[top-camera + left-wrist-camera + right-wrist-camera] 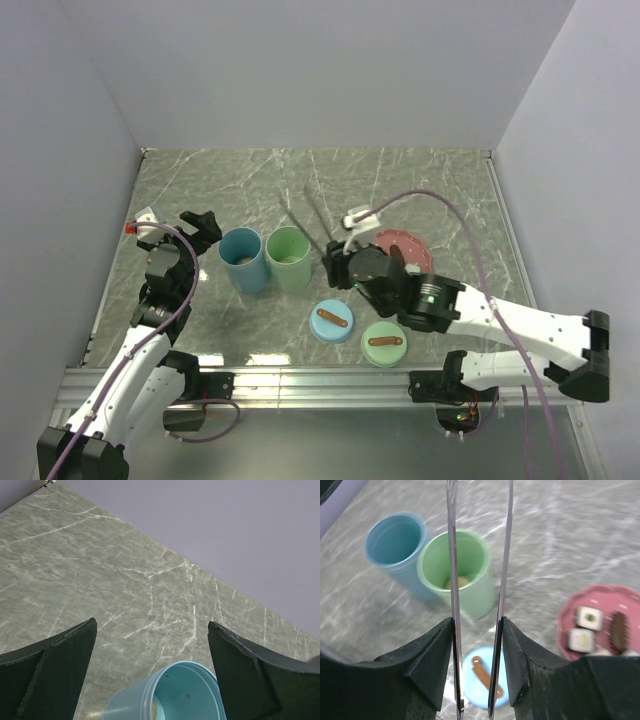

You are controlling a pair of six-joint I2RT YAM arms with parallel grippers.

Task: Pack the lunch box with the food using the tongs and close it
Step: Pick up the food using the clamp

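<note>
My right gripper (335, 262) (477, 625) is shut on the tongs (453, 555), one slim metal arm pressed against each finger. The tong tips (305, 220) point toward the back of the table, and in the right wrist view they hang over the green container (480, 595) (289, 258). A pale piece lies inside that container. The blue container (244, 258) (395, 540) (170, 695) stands beside it. Food (590, 617) lies on the pink plate (570, 625) (405, 247) at the right. My left gripper (200, 228) (152, 625) stands open to the left of the blue container, holding nothing.
A blue lid (333, 322) (475, 680) and a green lid (384, 343), each with a brown handle, lie on the marble table in front of the containers. Grey walls close in the left, back and right sides. A metal rail runs along the near edge.
</note>
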